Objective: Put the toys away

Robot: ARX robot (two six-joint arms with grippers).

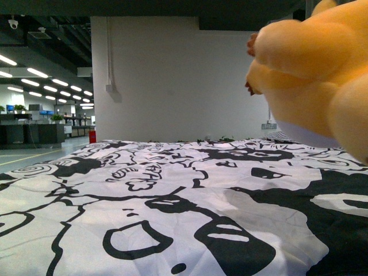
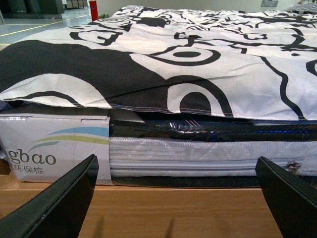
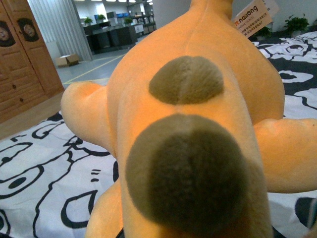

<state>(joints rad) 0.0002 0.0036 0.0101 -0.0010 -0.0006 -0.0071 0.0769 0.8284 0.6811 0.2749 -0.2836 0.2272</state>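
We are holding the left gripper (image 2: 176,159) low and level, aimed at the side of the bed. Its claw is spread wide, the two dark tapering fingers (image 2: 64,198) standing well apart and touching nothing. Between them we are seeing a pale wooden surface (image 2: 163,213), smooth and bare. Behind it a white cardboard box (image 2: 49,148) with printed lettering is sitting just beside the quilted edge of a mattress (image 2: 198,153).

A black-and-white patterned cover (image 1: 144,190) is draping over that edge and lying across the bed in soft creases. In the front view it is stretching flat toward a plain white wall (image 1: 172,80), and its left and middle are giving open room.

At the upper right the orange-yellow plush (image 1: 316,75) is sitting above the cover, rounded and fuzzy. In the right wrist view it is filling nearly the whole picture, showing two brownish oval patches (image 3: 185,79) on its body and a paper tag (image 3: 252,17) near its far end. The toy is hiding the right claw, so we cannot tell whether it is pinching anything.
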